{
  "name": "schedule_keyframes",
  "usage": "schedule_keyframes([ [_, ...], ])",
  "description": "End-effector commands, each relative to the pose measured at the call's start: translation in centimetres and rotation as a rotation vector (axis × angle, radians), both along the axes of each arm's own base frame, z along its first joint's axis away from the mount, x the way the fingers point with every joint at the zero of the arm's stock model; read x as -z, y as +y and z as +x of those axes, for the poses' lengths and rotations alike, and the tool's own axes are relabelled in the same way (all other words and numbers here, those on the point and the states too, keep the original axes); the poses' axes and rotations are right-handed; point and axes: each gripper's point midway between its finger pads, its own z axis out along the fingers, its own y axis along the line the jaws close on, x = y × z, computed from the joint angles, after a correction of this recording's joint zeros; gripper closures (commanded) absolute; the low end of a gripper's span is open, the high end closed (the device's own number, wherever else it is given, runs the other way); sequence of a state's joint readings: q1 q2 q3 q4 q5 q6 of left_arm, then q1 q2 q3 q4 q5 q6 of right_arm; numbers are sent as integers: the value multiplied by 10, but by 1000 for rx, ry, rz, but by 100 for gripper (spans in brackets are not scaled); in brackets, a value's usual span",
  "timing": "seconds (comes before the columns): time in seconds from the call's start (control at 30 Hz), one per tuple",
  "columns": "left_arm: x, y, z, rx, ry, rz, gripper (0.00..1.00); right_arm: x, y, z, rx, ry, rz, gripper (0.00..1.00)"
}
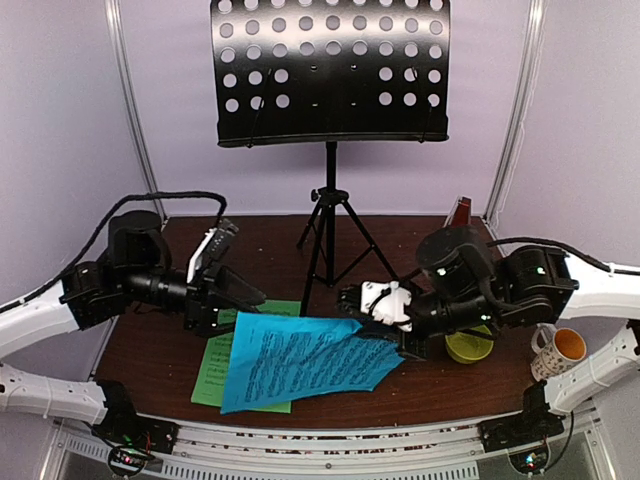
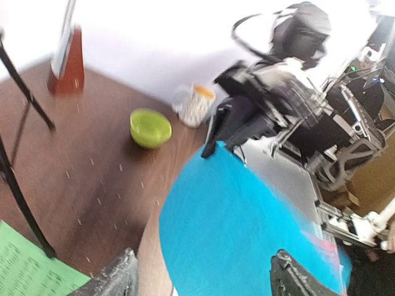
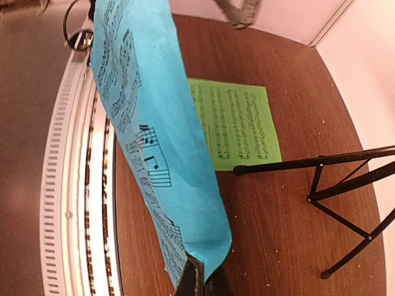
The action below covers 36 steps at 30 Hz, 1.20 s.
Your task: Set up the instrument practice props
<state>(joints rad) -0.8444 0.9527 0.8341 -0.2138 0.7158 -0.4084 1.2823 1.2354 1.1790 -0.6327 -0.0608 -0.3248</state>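
While held aloft, blue sheet (image 1: 300, 360) sags.

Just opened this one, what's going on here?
The right gripper, jaws shut, pinches an edge of the blue printed music sheet and holds it lifted above the brown table. The left gripper sits at the sheet's other end with jaws open, gripping nothing. The green printed music sheet lies flat on the table, partly under the blue one. The perforated desk of the tall black tripod music stand is bare, and the small reddish-brown pyramid metronome stands at the back right corner.
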Motion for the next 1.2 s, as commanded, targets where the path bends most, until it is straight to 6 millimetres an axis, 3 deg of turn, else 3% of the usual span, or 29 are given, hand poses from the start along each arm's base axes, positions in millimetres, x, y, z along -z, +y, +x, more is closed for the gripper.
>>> schedule_keyframes([
  [0.0, -28, 16, 7, -122, -146, -155, 22, -48, 6, -3, -21, 144, 323, 100],
  [0.23, -54, 40, 3, -207, -236, -269, 18, -83, -7, 0, -1, 277, 559, 100],
  [0.6, -78, 54, 1, -264, -268, -373, 13, -143, -36, -4, -6, 354, 942, 100],
  [0.87, -90, 43, -14, -220, -306, -411, 11, -161, -53, 1, 30, 349, 1065, 100],
  [1.17, -105, 11, -37, -120, -342, -447, 11, -165, -56, 3, 38, 354, 1102, 100],
])
